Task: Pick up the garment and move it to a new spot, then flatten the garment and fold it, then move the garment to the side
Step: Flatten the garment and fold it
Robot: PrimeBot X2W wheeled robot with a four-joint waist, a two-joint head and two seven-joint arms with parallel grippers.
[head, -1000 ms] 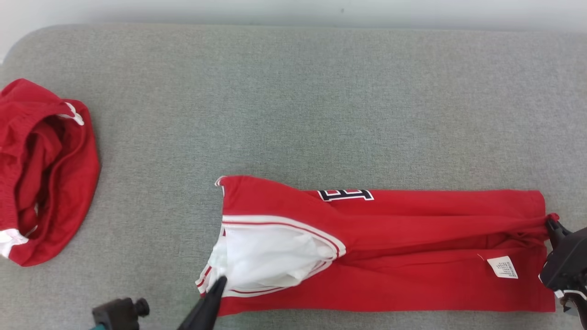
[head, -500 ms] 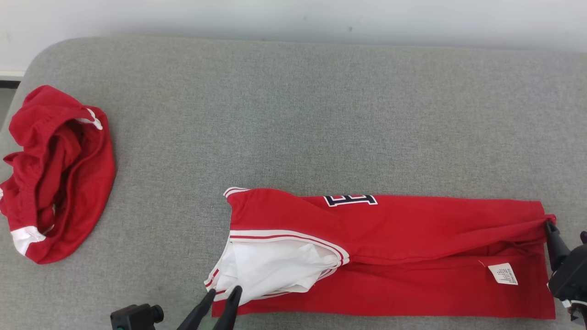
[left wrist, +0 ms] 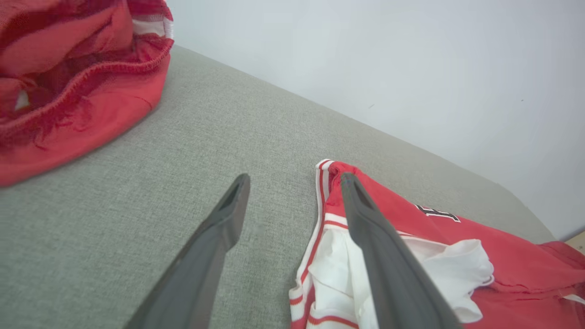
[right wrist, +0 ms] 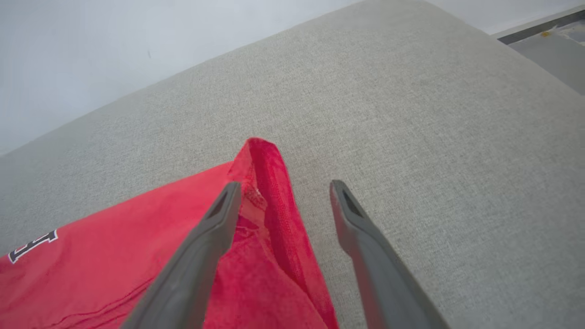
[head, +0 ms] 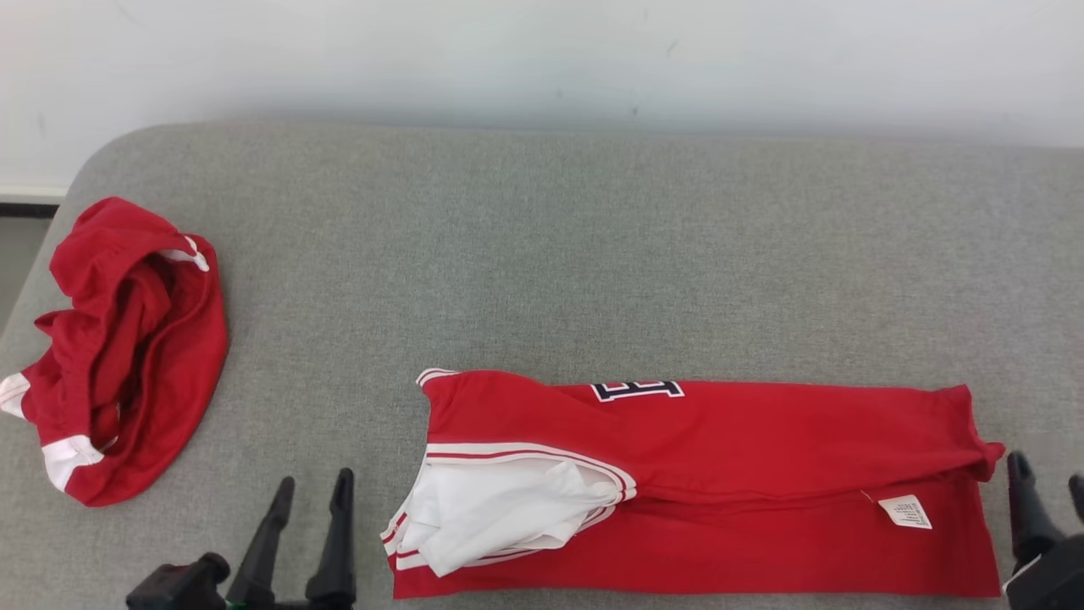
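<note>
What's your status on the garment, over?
Left hand open, right hand open, both off the cloth. Garment folded lengthwise, flat on cushion. Second red garment far left, clear.

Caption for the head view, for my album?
Left gripper and right gripper, both open, flank the folded red garment on a grey cushion.

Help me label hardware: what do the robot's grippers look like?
Both the left gripper and right gripper have two long, dark grey fingers tapering to narrow tips, each with a slot-like recess near the tip. Black housings sit at their bases.
</note>
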